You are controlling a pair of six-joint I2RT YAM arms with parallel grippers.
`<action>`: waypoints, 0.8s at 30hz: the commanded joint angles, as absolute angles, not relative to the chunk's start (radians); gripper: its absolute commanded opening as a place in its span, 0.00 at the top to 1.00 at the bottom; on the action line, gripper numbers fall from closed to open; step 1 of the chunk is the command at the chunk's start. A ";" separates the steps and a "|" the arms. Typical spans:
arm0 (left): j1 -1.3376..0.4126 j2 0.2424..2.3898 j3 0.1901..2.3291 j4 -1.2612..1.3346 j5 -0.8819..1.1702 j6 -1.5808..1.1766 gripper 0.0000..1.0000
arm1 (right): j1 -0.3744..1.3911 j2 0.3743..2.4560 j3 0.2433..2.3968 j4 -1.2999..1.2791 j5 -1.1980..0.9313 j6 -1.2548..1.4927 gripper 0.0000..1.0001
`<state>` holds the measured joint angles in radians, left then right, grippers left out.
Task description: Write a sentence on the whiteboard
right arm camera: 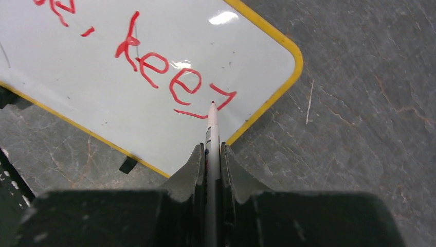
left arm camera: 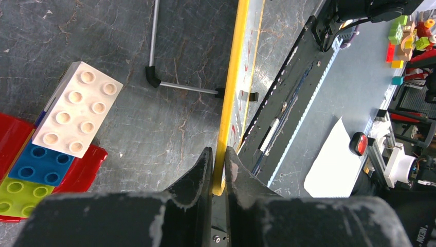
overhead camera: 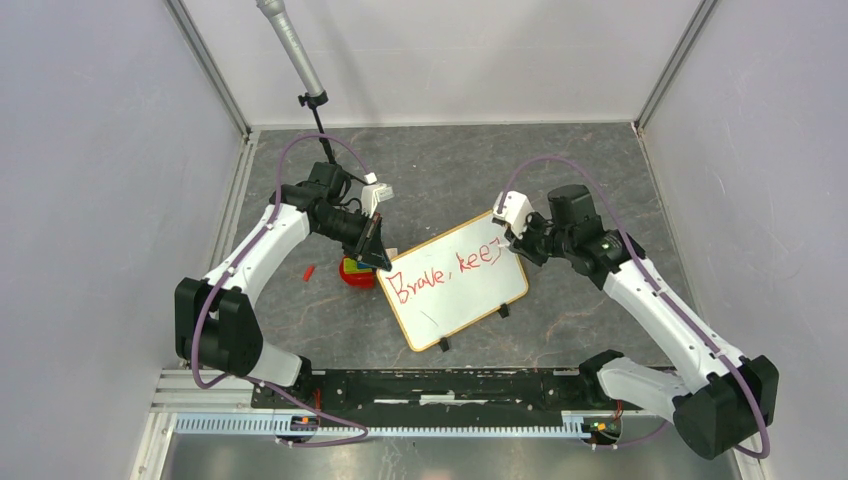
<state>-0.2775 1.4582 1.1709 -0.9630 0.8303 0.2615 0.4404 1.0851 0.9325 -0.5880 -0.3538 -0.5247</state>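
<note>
Whiteboard [overhead camera: 470, 300] sits angled on the bench [overhead camera: 560, 170] between both arms; sentence [overhead camera: 445, 272] so far: "Brave, kee" plus a part-drawn p. Left wrist: left fingers [left arm camera: 198, 177] pinched shut on its yellow frame. Right wrist: right fingers [right arm camera: 191, 170] clamp the marker [right arm camera: 212, 131], tip on the p. We'd press lightly, pin the board, close that loop.

The whiteboard [overhead camera: 470, 300] (yellow-framed) sits skewed; the sentence [overhead camera: 445, 275] reads "Brave, kee" in red.
</note>
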 commanded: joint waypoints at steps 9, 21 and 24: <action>-0.279 1.459 1.172 -0.954 0.810 0.264 0.98 | 0.429 1.087 0.961 -0.528 -0.273 -0.531 1.00; -0.279 1.452 1.166 -0.954 0.804 0.263 0.98 | 0.428 1.126 0.973 -0.519 -0.289 -0.534 1.00; -0.279 1.453 1.166 -0.954 0.805 0.264 0.98 | 0.430 1.126 0.974 -0.510 -0.275 -0.533 1.00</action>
